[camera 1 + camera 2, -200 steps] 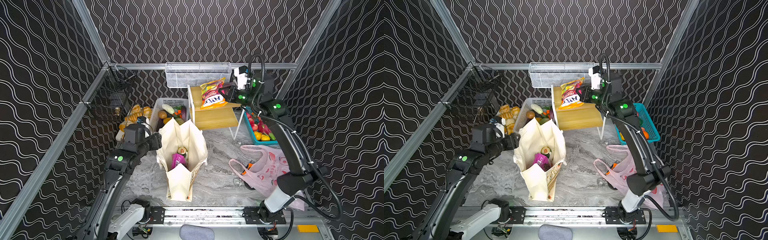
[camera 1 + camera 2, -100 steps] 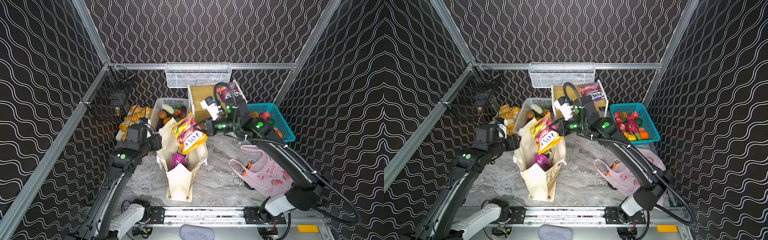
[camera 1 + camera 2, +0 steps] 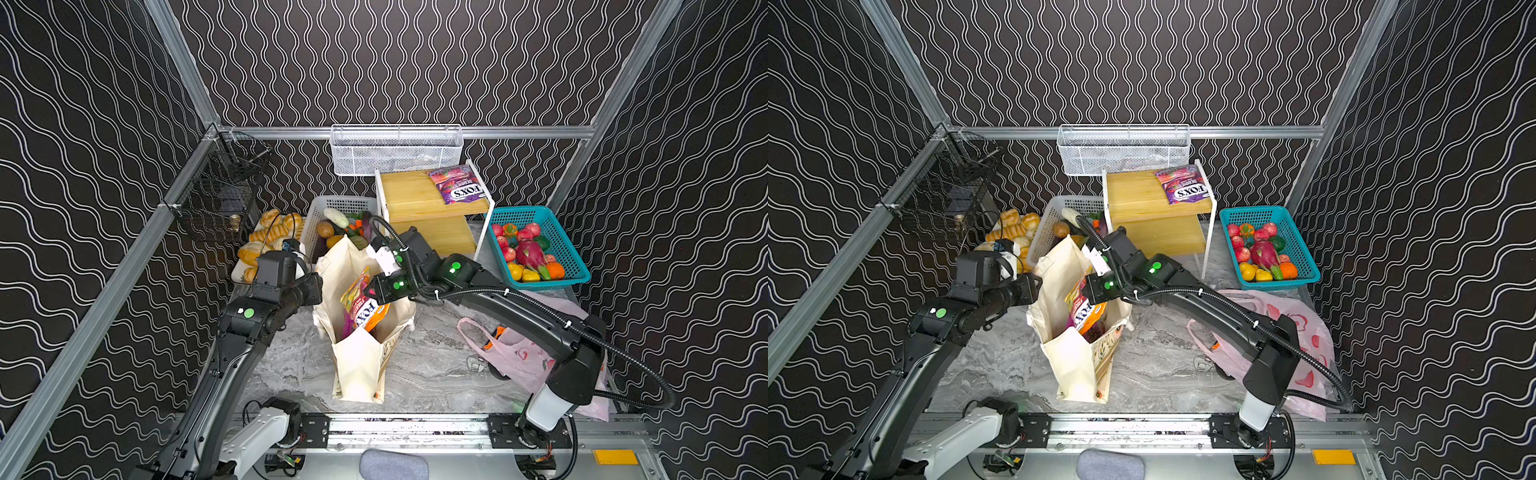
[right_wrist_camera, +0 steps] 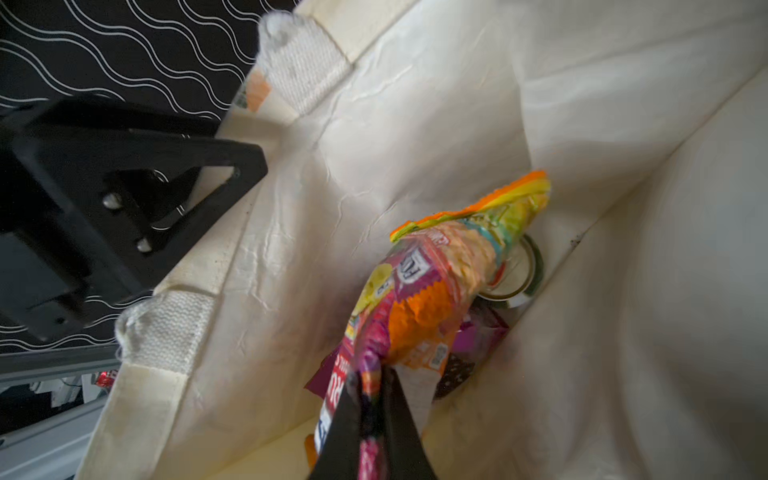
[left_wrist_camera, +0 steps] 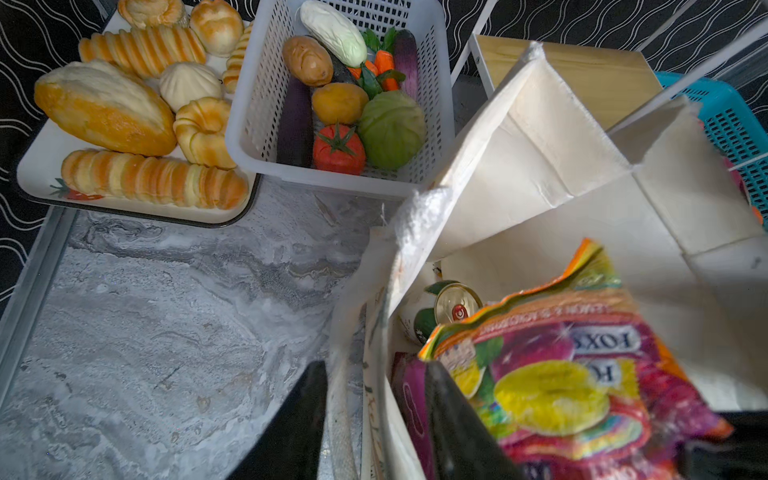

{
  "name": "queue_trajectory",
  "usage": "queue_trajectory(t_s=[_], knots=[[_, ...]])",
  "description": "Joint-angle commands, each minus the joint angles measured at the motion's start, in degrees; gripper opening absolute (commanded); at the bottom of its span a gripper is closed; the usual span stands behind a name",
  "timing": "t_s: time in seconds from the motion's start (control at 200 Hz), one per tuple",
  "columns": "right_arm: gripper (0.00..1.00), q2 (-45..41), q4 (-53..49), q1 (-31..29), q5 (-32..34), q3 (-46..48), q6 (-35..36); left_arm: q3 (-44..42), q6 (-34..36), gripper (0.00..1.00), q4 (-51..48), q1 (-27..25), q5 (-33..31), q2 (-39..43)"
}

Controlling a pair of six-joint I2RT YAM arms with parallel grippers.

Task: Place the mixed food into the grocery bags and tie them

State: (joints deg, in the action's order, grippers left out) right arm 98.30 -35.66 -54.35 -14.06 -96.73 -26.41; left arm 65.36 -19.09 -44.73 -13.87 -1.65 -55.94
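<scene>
cream tote (image 3: 357, 361), one can (image 5: 455, 305) inside; right jaws tight on one candy bag (image 3: 363, 309), left jaws spread

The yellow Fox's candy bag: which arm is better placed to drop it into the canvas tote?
Right. The right claw pinches the candy bag inside the mouth of the tote, above the can, so it likely only needs to release. The left claw straddles the tote's rim, bracing it.
</scene>
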Motion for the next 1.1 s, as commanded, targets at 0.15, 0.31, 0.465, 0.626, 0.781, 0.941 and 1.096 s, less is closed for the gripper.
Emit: queue_trajectory(t_s=[0.15,0.31,0.465,0.626,0.781,0.941,1.096], knots=[[0.22,-1.01,7.30,-1.33,-5.18,3.97,-6.63,-0.21,1.83,0.40,0.17,0.07,0.78,0.45],[0.58,-6.97,4.25,-1.43,8.13,6.00,-5.60,-0.13,1.74,0.46,-0.56,0.08,0.25,0.74],[0.66,-16.73,13.29,-1.27,12.48,11.02,-0.16,0.51,1.32,0.53,-1.09,0.07,-0.19,0.66],[0.73,-22.28,11.36,2.75,22.59,15.21,-1.94,1.34,0.82,0.65,-2.87,0.07,-0.72,1.07],[0.77,-20.32,4.11,11.51,13.45,16.67,-8.72,1.05,0.11,0.71,-4.97,0.07,-1.23,1.74],[0.77,-17.73,5.47,12.07,4.75,19.03,-8.96,-0.15,-0.62,0.70,-4.51,0.07,1.71,2.02],[0.50,-12.31,3.26,11.98,-1.10,15.76,-7.00,-1.39,-0.79,0.55,-2.24,0.11,5.96,1.17]])
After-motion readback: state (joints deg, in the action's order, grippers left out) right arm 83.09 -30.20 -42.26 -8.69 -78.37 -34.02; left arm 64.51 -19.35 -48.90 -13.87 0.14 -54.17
